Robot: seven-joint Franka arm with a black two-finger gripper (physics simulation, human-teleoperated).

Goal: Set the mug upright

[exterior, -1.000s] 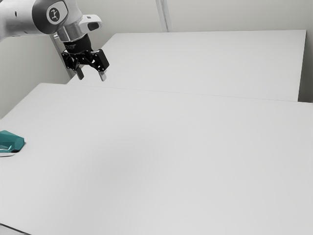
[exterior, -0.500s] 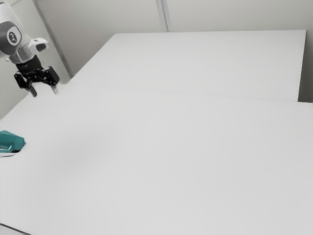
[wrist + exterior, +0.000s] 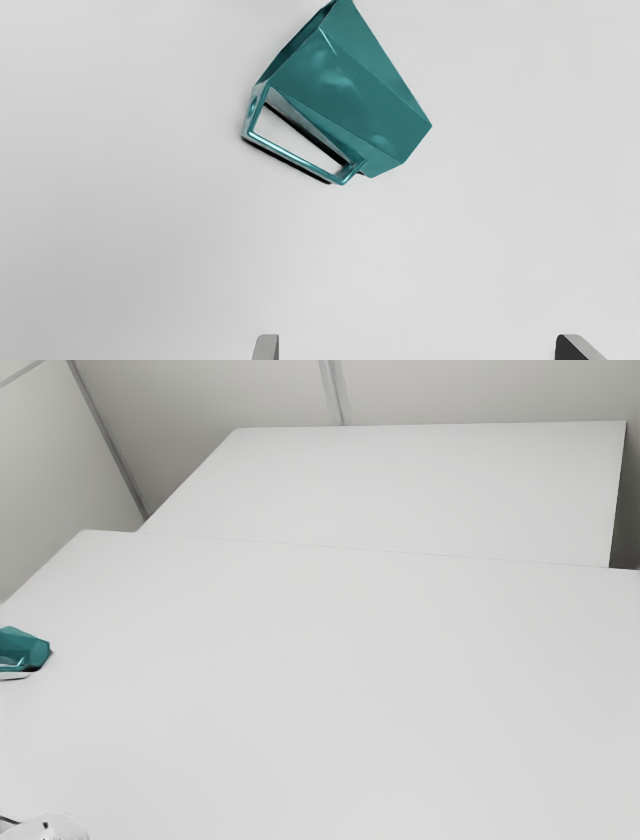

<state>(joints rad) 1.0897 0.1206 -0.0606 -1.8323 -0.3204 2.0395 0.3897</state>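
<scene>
1. The tool is open, its fingertips wide apart and clear of the mug.
2. The teal, faceted mug lies tipped on its side, its angular handle out to one side.
3. It rests on the white tabletop, at the exterior view's left edge.

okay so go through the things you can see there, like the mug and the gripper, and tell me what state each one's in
Mug: lying on its side on the table, not upright, not gripped.
Gripper: open, empty, apart from the mug.
</scene>
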